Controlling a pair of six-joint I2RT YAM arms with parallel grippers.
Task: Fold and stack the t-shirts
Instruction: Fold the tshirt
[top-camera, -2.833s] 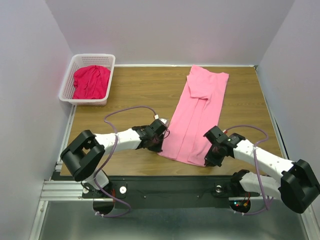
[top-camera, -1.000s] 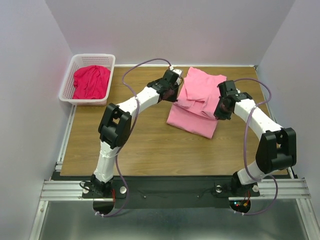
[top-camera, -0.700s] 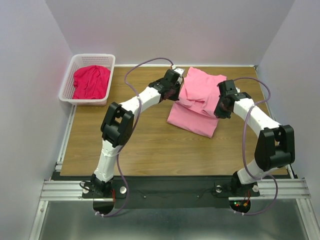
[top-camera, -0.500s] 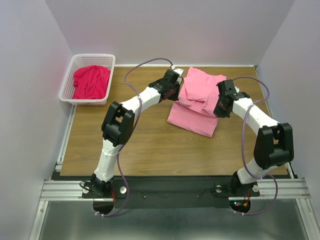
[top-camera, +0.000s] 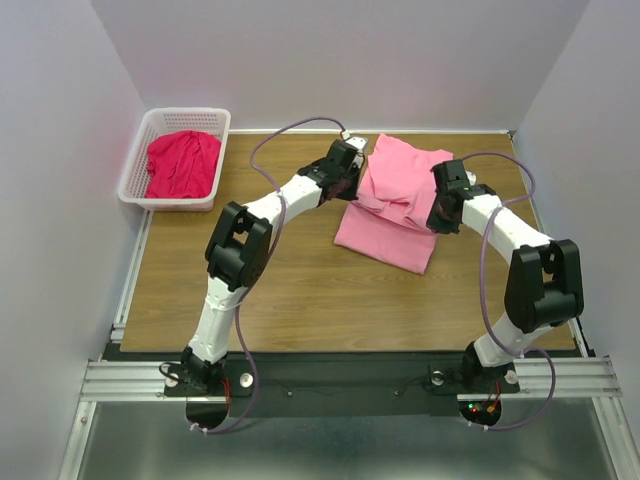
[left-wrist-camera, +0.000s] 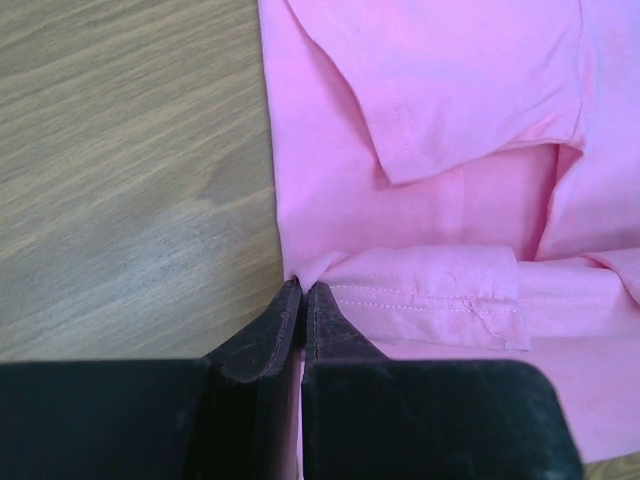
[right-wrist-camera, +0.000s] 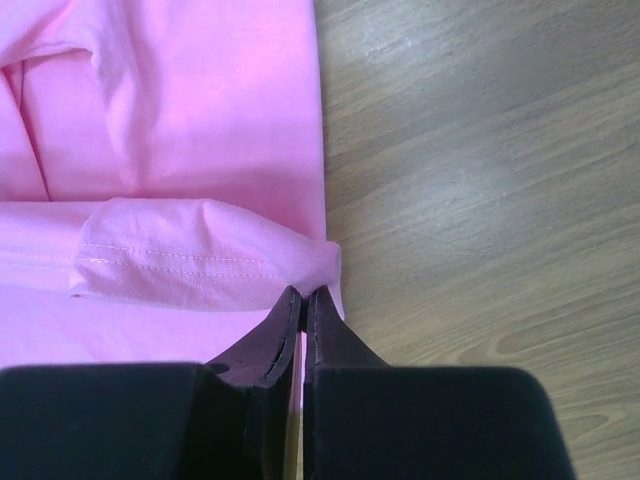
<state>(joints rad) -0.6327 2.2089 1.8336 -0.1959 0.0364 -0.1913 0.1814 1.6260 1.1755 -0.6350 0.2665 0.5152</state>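
Wood-grain desk (top-camera: 262, 304) under pale walls (top-camera: 300, 60), and your pink t-shirt (top-camera: 390, 235) sits up toward one o'clock on it, doubled over into a short slanted block, the lower layer peeking out toward five o'clock beneath the folded-back part. Your left hand (top-camera: 349, 182) is at the shirt's nine o'clock edge, arm stretched far out across the desk. From its wrist camera the two dark fingers (left-wrist-camera: 255, 345) are pressed tight together, pinching the corner of a stitched hem (left-wrist-camera: 430, 295) right at the cloth's edge, with a sliver of pink between them. A short sleeve (left-wrist-camera: 460, 110) lies flat just beyond, toward twelve o'clock. Your right hand (top-camera: 441, 214) mirrors it at the three o'clock edge: fingers closed narrow on the other end of that hem, cloth bunched into a small roll just ahead of the tips, bare wood off to three o'clock. Over at ten o'clock, the crimson t-shirt (top-camera: 183, 163) lies crumpled inside the white lattice basket (top-camera: 138, 165), well apart from the pink one.
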